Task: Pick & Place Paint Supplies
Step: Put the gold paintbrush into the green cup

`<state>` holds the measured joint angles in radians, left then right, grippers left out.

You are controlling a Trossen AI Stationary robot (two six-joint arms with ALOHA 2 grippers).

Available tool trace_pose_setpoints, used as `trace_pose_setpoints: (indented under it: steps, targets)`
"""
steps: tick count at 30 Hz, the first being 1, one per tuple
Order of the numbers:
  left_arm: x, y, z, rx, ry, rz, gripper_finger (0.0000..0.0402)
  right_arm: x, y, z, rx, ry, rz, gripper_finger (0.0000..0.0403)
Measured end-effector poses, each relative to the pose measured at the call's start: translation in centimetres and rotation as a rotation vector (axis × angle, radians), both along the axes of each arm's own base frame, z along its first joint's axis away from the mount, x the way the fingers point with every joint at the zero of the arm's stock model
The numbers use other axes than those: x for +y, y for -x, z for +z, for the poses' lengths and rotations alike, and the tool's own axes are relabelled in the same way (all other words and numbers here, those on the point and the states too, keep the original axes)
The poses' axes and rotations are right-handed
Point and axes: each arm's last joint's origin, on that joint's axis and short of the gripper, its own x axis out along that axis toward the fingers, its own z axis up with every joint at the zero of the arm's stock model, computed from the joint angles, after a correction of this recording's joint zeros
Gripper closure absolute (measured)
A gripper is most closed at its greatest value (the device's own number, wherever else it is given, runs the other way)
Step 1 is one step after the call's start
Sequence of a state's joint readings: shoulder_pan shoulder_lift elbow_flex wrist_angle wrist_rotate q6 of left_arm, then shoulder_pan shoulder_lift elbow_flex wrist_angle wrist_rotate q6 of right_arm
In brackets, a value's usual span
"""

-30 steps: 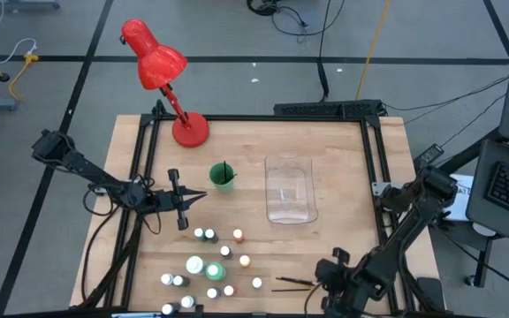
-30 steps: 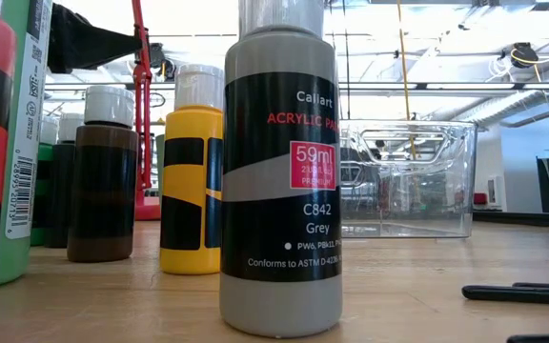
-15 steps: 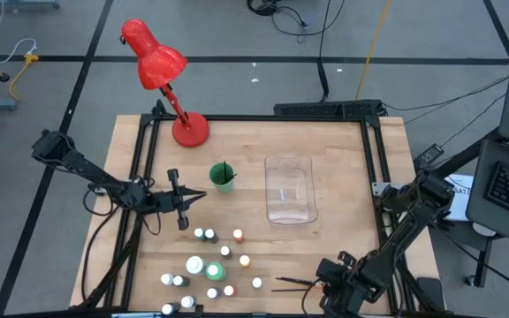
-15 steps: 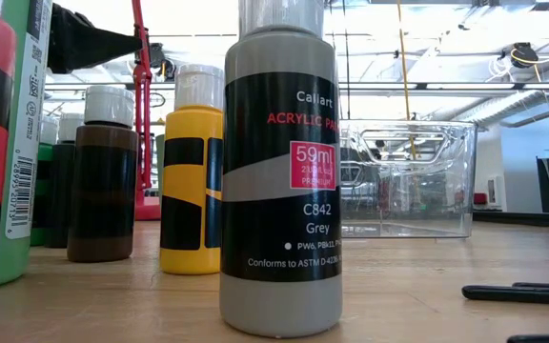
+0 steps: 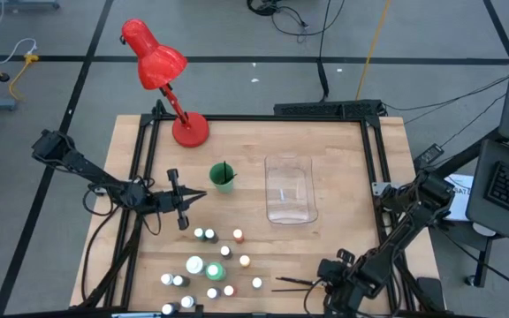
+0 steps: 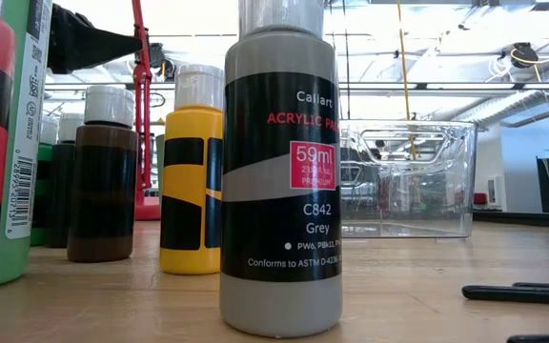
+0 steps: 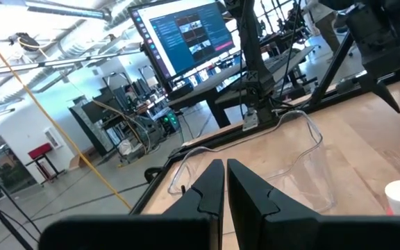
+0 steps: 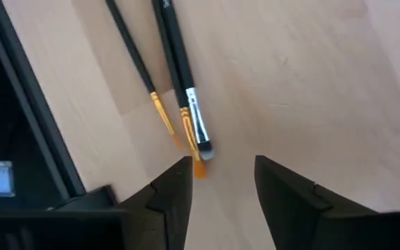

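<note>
Right pincer (image 8: 221, 184): low over the near right corner of the bench (image 5: 343, 168), fingers now standing apart where a second ago they were together; nothing sits between them.
Brushes (image 8: 176, 90): thin dark handles with orange ferrules, lying flat on the wood just ahead of the right fingertips, untouched (one has a silver ferrule).
What changed: the right arm has crept a little along the near edge and its fingers have spread; everything else lies as it did.
Meaning: judged as the set-up for taking a brush, not a grasp yet; the fingers need to come down astride a handle.
Left pincer (image 7: 224, 184): waiting over the left middle of the bench, fingers together and empty.
Paint bottles (image 5: 210, 261): white-capped cluster standing at the near centre, none moved.
Green cup (image 5: 223, 177): upright mid-bench, two brushes already standing in it.
Clear bin (image 5: 290, 190): right of the cup, seemingly nothing inside.
Red lamp (image 5: 162, 75): far left corner, not part of the job.
</note>
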<state>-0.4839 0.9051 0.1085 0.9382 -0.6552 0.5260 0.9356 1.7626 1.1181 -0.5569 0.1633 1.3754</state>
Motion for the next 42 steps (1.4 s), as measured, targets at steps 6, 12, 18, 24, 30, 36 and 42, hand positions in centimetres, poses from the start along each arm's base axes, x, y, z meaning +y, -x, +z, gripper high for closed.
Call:
trace_pose_setpoints:
  steps: [6, 12, 18, 24, 30, 36, 42]
  targets:
    - [0.0, 0.0, 0.0, -0.001, 0.008, -0.001, 0.0378, 0.2, -0.1, -1.3, -0.020, -0.045, 0.004, 0.0257]
    - [0.0, 0.0, 0.0, 0.000, 0.010, -0.001, 0.0378, 0.1, -0.2, -3.6, 0.081, 0.001, 0.007, 0.0264]
    - [0.0, 0.0, 0.0, 0.000, 0.009, -0.001, 0.0378, -0.8, 0.4, -4.2, 0.147, 0.097, -0.078, 0.0287]
    - [0.0, 0.0, 0.0, 0.001, 0.007, -0.001, 0.0378, -1.9, 0.5, -4.3, 0.192, 0.179, -0.124, 0.0325]
    - [0.0, 0.0, 0.0, 0.001, 0.007, -0.001, 0.0378, -2.9, 0.5, -4.6, 0.197, 0.241, -0.108, 0.0362]
    - [0.0, 0.0, 0.0, 0.001, 0.006, 0.000, 0.0378, -3.5, 0.5, -5.5, 0.177, 0.233, -0.056, 0.0399]
    - [0.0, 0.0, 0.0, 0.002, 0.005, 0.000, 0.0378, -3.4, 0.5, -5.3, 0.152, 0.220, -0.025, 0.0401]
